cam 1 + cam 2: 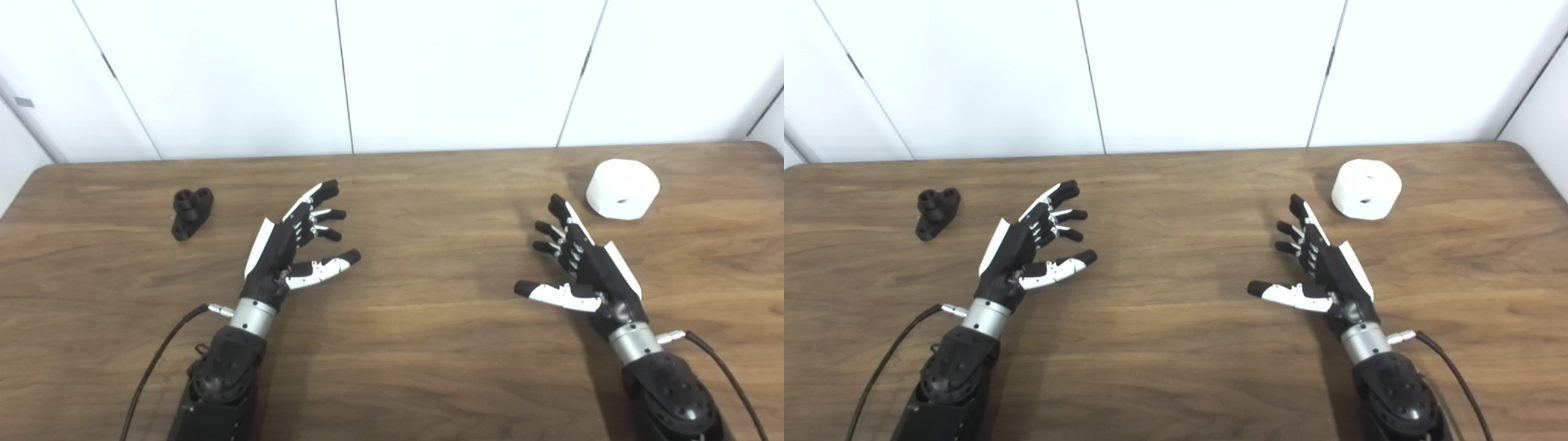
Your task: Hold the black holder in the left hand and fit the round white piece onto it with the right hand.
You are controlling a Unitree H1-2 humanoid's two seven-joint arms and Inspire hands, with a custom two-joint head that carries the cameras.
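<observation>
**Black holder and white piece both lying free, both robot hands empty**

Black holder (192, 212) sits on the wooden table (416, 343), out beyond the left robot hand (293, 248) and off to its outer side, well apart from it. Nothing touches it. It lies on its flat base with a short round boss standing up at the far end.

Over to the left robot hand: palm turned inward, fingers spread and gently curled, thumb (324, 268) pointing across toward the middle of the table. Wide open, holding nothing at all. It hovers over bare wood, its shadow just beneath.

Now the right robot hand (579, 260), and it's the mirror picture: fingers fanned apart, thumb reaching inward, nothing between them. Empty as well.

Round white piece (623, 188) rests just past the right fingertips (556, 204) and a little to their outer side, near but clear of them. It is a squat drum, tilted so one flat face looks toward the robot, with a small dark hole showing in that face.

Between the two hands lies a broad stretch of table. Behind it all stands a white panelled wall (453, 67). A black cable (156, 361) trails from each wrist.
</observation>
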